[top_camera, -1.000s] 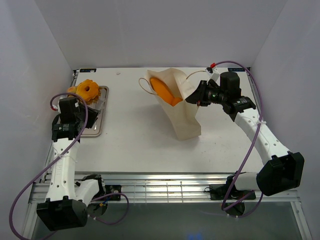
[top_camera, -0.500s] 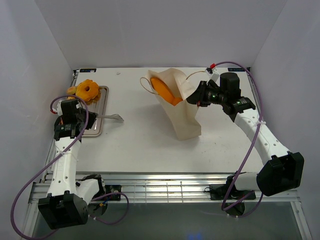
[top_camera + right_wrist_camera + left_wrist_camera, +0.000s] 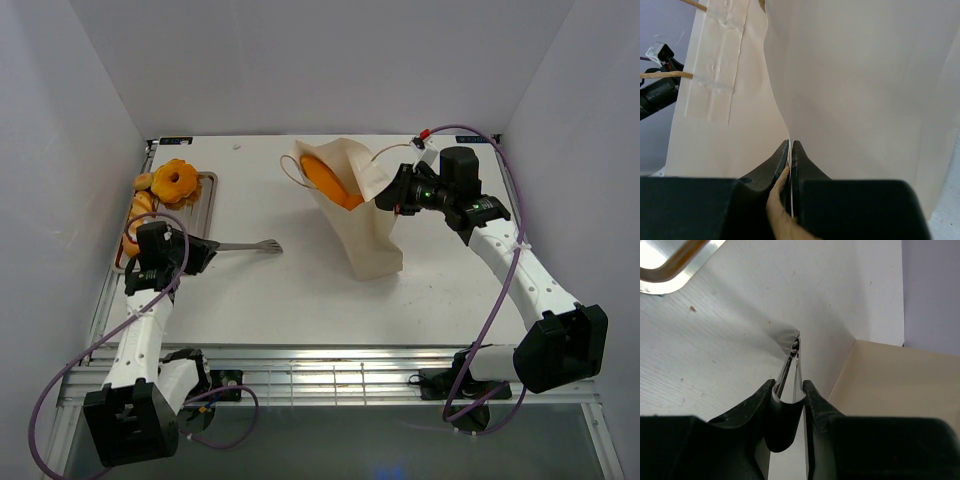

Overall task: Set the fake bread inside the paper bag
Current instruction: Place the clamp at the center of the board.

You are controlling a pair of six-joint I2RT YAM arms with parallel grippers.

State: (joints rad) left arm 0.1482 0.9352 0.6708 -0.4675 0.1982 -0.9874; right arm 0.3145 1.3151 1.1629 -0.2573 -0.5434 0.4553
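A golden ring-shaped doughnut [image 3: 178, 181] and other fake bread loaves [image 3: 137, 213] lie on the silver tray [image 3: 209, 196] at the far left. One orange loaf [image 3: 330, 180] sits in the open mouth of the tan paper bag [image 3: 365, 235], which stands tilted at centre. My left gripper [image 3: 204, 248] is shut on thin metal tongs [image 3: 248, 245] that point right over the table with nothing in their tips. In the left wrist view the tongs [image 3: 793, 357] run forward from the gripper [image 3: 788, 386]. My right gripper [image 3: 388, 195] is shut on the paper bag's rim [image 3: 785, 90].
White walls close in the table on the left, back and right. The tray's corner [image 3: 667, 272] shows at the upper left of the left wrist view, and the bag's side [image 3: 890, 385] at its right. A loop cord handle [image 3: 288, 172] hangs off the bag's left.
My left arm has drawn back from the tray toward the near edge, and the tongs have swung out to the right over the table. The right arm and the bag have stayed put.
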